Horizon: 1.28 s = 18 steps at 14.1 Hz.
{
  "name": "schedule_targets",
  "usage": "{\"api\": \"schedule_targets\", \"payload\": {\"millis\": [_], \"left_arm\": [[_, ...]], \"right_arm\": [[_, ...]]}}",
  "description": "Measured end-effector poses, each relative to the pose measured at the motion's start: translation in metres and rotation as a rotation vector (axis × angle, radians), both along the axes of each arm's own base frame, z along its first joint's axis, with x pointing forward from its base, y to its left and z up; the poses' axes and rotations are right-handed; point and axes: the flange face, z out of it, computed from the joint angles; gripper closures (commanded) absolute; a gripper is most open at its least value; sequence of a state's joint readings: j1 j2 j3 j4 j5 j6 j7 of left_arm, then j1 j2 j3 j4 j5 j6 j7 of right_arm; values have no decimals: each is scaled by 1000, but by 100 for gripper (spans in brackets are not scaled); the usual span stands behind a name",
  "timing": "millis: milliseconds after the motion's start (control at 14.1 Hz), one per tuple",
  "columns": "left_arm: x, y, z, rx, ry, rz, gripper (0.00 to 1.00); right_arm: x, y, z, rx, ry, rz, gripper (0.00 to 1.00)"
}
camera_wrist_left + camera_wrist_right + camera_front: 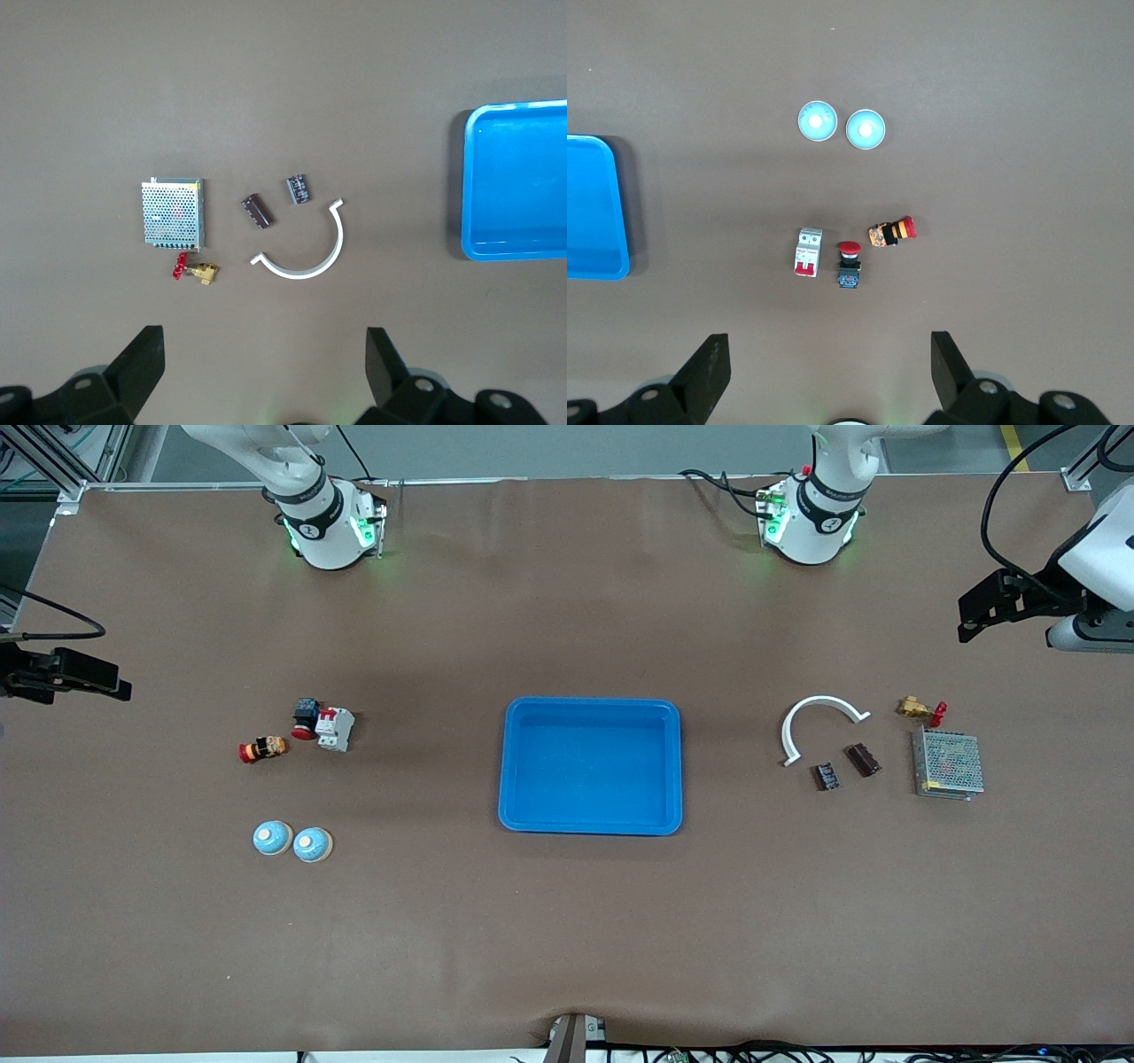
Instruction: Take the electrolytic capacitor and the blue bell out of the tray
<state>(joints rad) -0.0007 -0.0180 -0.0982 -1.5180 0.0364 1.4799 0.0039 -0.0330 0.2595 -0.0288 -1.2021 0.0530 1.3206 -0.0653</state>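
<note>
Two dark capacitors lie toward the left arm's end of the table, also seen in the left wrist view. Two pale blue bells sit side by side toward the right arm's end, both in the right wrist view. The blue tray is mid-table with nothing in it. My left gripper hangs open high over the table's edge near the capacitors. My right gripper hangs open over the other end, holding nothing.
Beside the capacitors lie a white curved strip, a brass valve with a red handle and a metal mesh box. Farther from the front camera than the bells lie a white circuit breaker, a red push button and a red-and-yellow switch.
</note>
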Motion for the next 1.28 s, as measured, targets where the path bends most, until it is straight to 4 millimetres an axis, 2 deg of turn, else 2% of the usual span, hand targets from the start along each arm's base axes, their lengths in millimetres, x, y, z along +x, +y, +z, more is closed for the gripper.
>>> {"api": "schedule_targets", "payload": {"millis": [356,712,854,1067,1281], "left_arm": [[0,0,0,0,-3,0,0],[1,-2,1,-1,-7,-3,0],[1,-1,1,-1,-8,-2,0],[1,-1,1,-1,-8,-2,0],[1,-1,1,-1,-9,-2,0]], "right_arm": [[0,0,1,0,-2,0,0],[-6,-3,13,-2,-22,-5,0],[-10,-10,21,-4,-39,-20,0],[-20,-35,35,-5,-63,-62,0],[-21,-38,36,-8,-98,-69,0]]}}
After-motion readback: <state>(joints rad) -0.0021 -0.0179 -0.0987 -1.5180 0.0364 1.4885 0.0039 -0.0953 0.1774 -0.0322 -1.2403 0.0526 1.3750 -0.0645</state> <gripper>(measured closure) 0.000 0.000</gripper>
